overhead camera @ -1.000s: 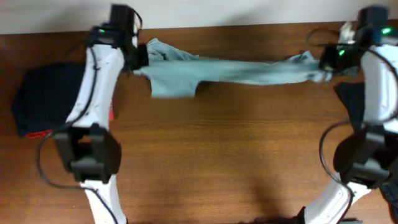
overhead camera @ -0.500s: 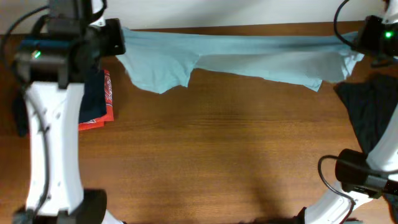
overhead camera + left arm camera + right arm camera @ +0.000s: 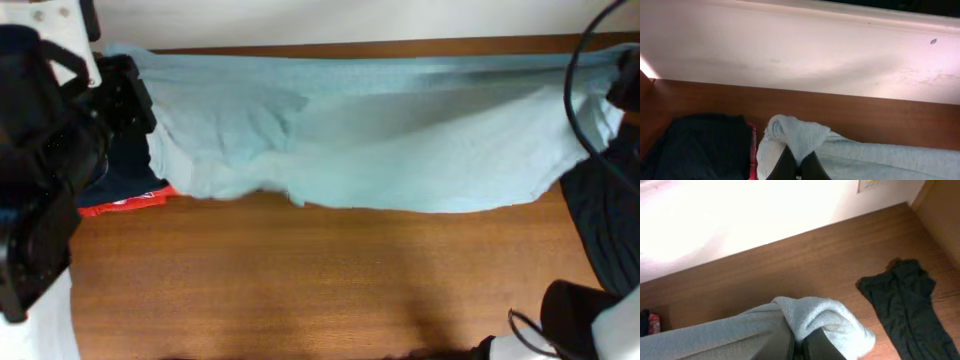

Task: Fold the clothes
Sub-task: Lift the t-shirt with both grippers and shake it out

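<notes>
Gripping one bunched corner, the left gripper (image 3: pixel 797 169) had its fingers pinched tight on cloth. The T-shirt (image 3: pixel 380 150) hung spread between both arms across the back of the table (image 3: pixel 300 290). The right gripper (image 3: pixel 801 344) pinched the opposite corner likewise. Judged light, soft, limp, wrinkle-prone; best held at corners or hems.
</notes>
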`<state>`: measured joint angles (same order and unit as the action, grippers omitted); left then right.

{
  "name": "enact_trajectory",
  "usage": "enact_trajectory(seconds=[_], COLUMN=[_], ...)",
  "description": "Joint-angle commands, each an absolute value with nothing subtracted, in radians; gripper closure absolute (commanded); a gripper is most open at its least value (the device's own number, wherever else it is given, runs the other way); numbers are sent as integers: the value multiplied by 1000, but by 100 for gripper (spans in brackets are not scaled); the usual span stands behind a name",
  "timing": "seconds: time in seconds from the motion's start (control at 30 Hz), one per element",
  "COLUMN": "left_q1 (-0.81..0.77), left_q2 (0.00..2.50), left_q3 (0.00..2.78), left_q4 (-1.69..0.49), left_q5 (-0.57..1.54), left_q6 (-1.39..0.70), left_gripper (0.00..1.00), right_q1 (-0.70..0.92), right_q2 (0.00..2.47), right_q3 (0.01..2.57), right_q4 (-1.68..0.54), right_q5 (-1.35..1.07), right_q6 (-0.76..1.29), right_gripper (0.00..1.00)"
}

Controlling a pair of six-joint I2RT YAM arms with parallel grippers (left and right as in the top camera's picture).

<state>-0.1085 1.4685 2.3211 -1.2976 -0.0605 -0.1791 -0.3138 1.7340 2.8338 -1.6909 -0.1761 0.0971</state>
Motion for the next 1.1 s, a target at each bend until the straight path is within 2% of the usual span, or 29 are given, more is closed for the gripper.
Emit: enact_trajectory(seconds=[0.0,0.33,0.57,0.73,0.9,1.07], left_q1=[-95,-95,-95,-95,-99,-102], left_q2=[1491,1707,1884,1894,1894,1913], left_q3=[2334,2334,2334,2345,2392,2390], left_q4=[-1276,-1067,-749,-572,-618,-841], left_q5=[-95,-107,-154,-211,-206,-206], left_q6=[-163,-164,-164,-162,-163,-163], left_gripper=[99,99,99,99,99,99], right_q1=[-327,-327,-327,-327,-327,-327], right_q2=[1751,1952,2083,2078,2085,2101], right_q3=[2841,2837,2837,2840,2832,2780], right_q4=[-1668,-1543,-1317,-1150,-1179,-1284], right_q5=[-126,-128,-237,-289,-289,-289], right_q6=[93,82,26,31,14,10], right_gripper=[96,96,96,96,96,96])
